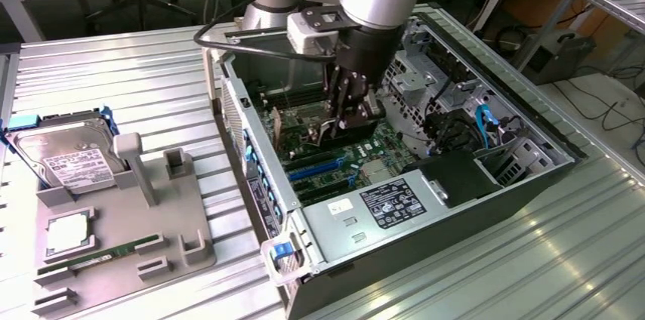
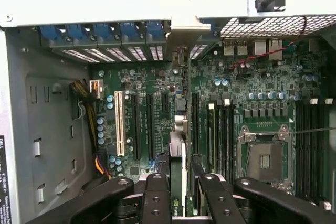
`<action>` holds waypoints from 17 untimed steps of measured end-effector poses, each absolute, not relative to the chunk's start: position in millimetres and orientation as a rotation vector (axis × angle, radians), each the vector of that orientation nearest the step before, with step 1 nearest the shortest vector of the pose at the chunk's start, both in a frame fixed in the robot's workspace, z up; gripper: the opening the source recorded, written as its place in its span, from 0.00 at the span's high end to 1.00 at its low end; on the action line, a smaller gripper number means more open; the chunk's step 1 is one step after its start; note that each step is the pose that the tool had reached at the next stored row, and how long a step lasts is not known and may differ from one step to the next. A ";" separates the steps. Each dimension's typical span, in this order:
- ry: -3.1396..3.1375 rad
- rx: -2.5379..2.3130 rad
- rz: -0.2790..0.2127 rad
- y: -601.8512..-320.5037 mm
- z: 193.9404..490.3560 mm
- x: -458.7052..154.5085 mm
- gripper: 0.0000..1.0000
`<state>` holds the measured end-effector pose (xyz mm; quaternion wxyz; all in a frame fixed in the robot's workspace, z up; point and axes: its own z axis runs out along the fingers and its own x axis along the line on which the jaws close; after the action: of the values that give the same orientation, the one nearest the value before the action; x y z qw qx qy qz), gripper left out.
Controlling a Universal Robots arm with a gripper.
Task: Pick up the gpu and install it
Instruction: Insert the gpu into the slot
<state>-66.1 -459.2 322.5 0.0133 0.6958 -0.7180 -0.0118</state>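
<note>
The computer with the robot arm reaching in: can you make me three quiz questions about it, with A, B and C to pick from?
1. Where is the hard drive?
A. on a chair
B. on the grey tray, at the exterior view's left
C. under the table

2. What colour is the RAM stick?
A. green
B. red
C. yellow

3. What is happening to the gpu?
A. it lies flat on a shelf
B. it is snapped in two
C. the fingers grip it over the motherboard

Answers:
1 B, the silver drive with its white label sits at the tray's far end.
2 A, the thin stick lying on the tray is green.
3 C, the wrist view shows the card edge-on between the black fingers, with the board beneath it.
</note>
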 end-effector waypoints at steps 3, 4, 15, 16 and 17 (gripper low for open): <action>-2.236 2.169 -0.038 -459.2 314.3 -67.1 0.74; -2.235 2.170 -0.038 -459.2 311.2 -67.6 0.74; -2.227 2.179 -0.039 -459.2 285.3 -71.9 0.74; -2.226 2.180 -0.039 -459.2 283.9 -72.2 0.74; -2.226 2.180 -0.039 -459.2 282.2 -72.6 0.74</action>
<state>-72.6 -459.2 282.2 0.0128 0.6997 -0.7142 -0.0124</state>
